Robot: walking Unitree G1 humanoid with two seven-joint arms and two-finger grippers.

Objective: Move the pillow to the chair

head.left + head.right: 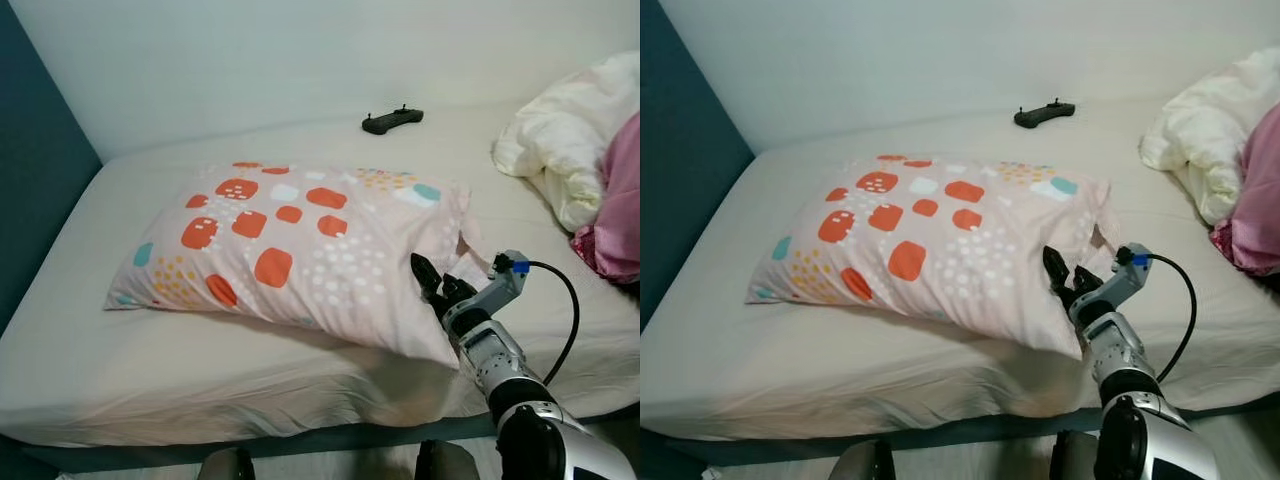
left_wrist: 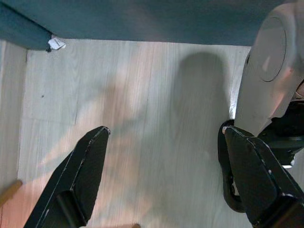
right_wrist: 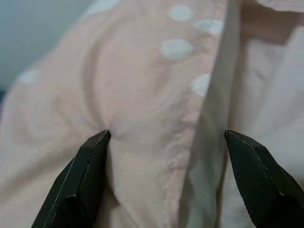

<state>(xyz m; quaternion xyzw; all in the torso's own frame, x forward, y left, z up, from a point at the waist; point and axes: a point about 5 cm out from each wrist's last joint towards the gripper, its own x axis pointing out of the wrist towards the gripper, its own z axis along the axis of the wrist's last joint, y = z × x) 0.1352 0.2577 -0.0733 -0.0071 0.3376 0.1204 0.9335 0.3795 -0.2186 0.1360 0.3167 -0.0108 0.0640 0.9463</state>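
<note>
The pillow (image 1: 290, 250) lies flat on the bed (image 1: 120, 360), near the front edge. It is pink with orange and white spots. The right hand (image 1: 437, 283) is at the pillow's near right corner, where the open end of the pillow cover flaps. In the right wrist view its two black fingers (image 3: 80, 183) are spread wide, with the edge of the cover between them. They are not pinching anything yet. One finger presses into the soft cloth.

The left hand (image 2: 161, 180) hangs down over the wood floor (image 2: 142, 118). Its fingers are open too, and it holds nothing.

A black game controller (image 1: 391, 120) sits far back on the bed, well away from the pillow. A white blanket (image 1: 560, 140) and a pink cloth (image 1: 620, 210) are piled on the right side.

What could go wrong? I think the hand may catch only the thin cover and not the fat part inside. Then the pillow could slide out, or droop and drag when it is lifted. It is big and floppy, so a hold on one corner may slip. I cannot see a chair here, so the robot will have to turn and walk with it, and it could drop it on the way.
</note>
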